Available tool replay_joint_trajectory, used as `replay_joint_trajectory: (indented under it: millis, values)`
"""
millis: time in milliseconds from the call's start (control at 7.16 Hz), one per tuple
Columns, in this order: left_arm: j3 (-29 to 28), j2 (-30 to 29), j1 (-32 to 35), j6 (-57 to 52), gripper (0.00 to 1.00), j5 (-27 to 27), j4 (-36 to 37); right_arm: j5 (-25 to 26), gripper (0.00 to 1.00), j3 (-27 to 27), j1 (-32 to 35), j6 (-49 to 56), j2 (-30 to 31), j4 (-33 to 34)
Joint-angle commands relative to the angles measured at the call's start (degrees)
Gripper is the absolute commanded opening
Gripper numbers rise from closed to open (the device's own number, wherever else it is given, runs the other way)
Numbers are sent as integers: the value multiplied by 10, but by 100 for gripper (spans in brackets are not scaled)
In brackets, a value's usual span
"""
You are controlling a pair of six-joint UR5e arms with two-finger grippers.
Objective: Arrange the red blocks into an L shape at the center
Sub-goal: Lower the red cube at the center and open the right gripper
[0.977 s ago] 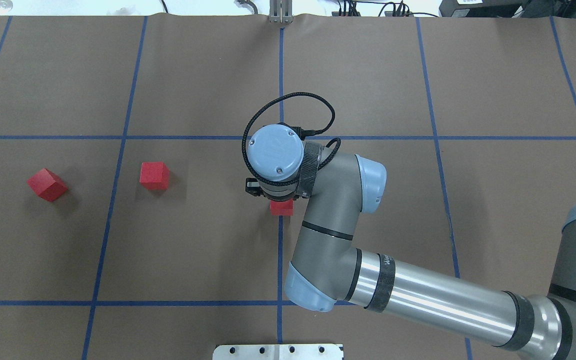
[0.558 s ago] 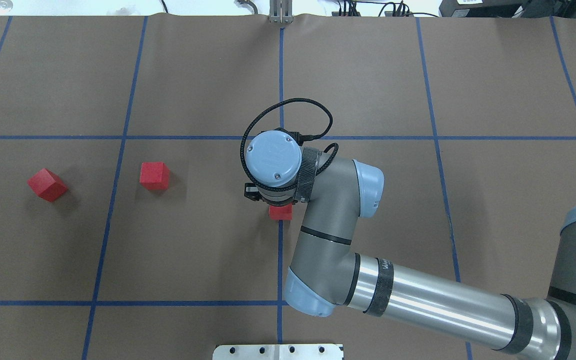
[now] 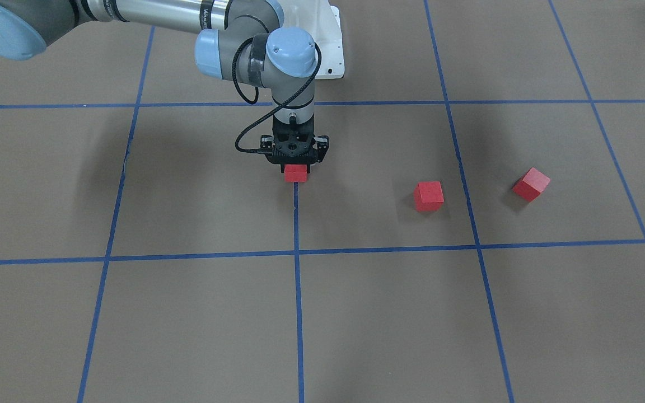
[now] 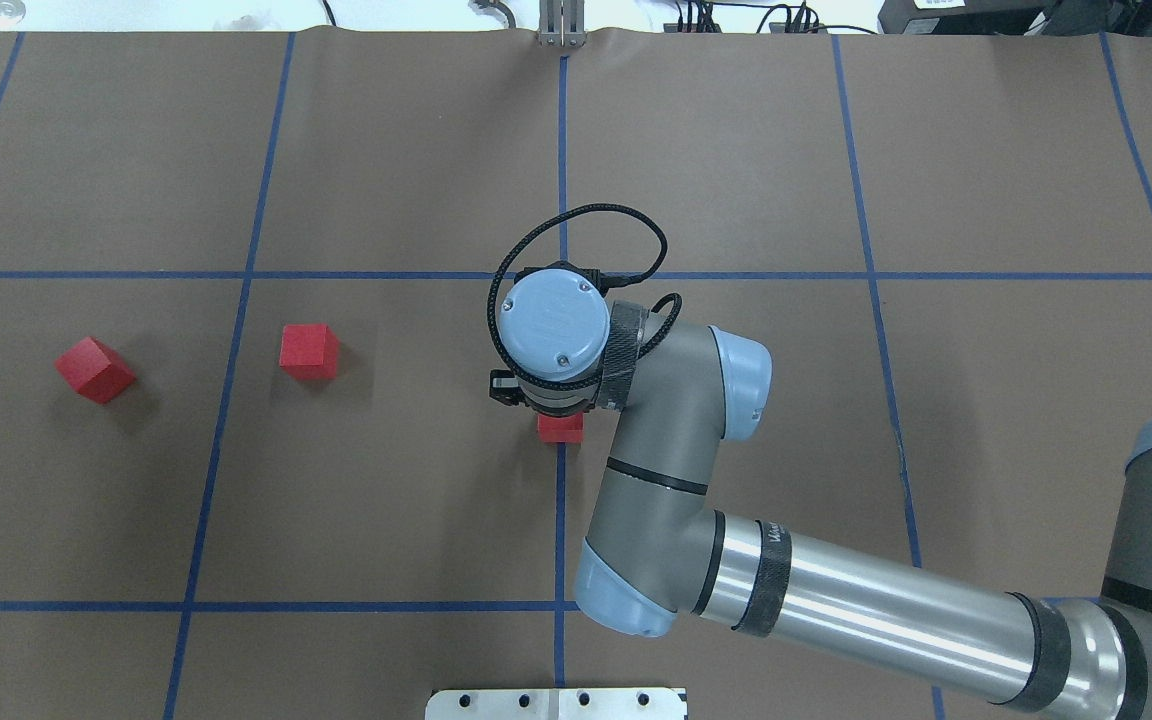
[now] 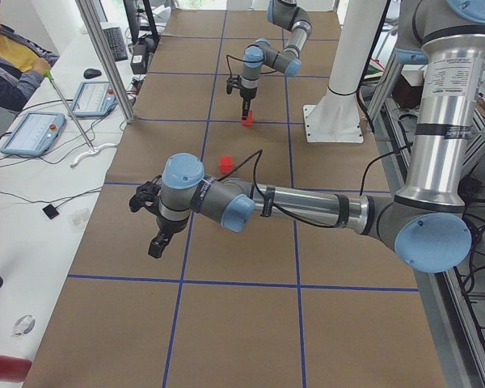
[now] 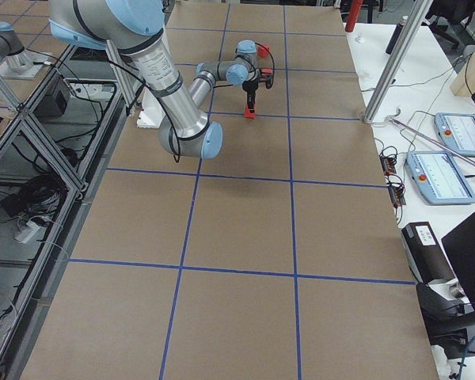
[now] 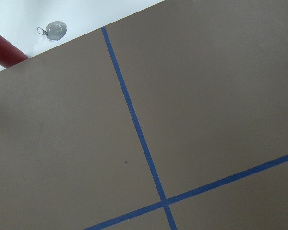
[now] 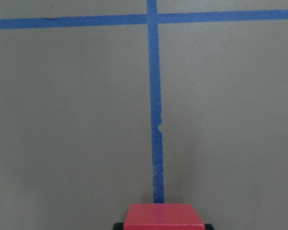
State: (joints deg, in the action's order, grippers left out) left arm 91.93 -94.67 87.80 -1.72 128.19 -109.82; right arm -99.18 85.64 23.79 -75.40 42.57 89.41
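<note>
Three red blocks show. One red block [image 4: 561, 428] [image 3: 295, 173] is in my right gripper [image 3: 295, 167], which points straight down over the centre blue line, at or just above the paper. In the right wrist view the block [image 8: 164, 216] sits between the black fingertips. A second red block [image 4: 308, 350] [image 3: 428, 195] lies one square to my left. The third red block [image 4: 94, 369] [image 3: 531, 184] lies further left, turned at an angle. My left gripper [image 5: 156, 245] shows only in the exterior left view, hovering above the table's left end. I cannot tell whether it is open or shut.
Brown paper with a blue tape grid [image 4: 561, 150] covers the table. A white mounting plate [image 4: 556, 703] sits at the robot's edge. In the exterior left view a person [image 5: 8, 48], tablets [image 5: 32, 133] and a metal post [image 5: 105, 56] stand beside the table.
My right wrist shifted slightly and the held red block moved a little toward the robot along the centre line. The other two blocks stayed put.
</note>
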Motion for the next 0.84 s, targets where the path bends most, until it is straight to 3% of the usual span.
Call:
replay_joint_trajectory:
  millis: [0, 140, 279, 698]
  values:
    - [0, 0, 0, 0, 100, 0, 0, 0, 62, 0, -1, 1, 1, 1]
    - [1, 0, 0, 0, 100, 0, 0, 1, 69, 0, -1, -1, 1, 2]
    - [1, 0, 0, 0, 100, 0, 0, 1, 99, 0, -1, -7, 0, 2]
    - [7, -3, -3, 2, 100, 0, -8, -3, 99, 29, 25, -6, 1, 19]
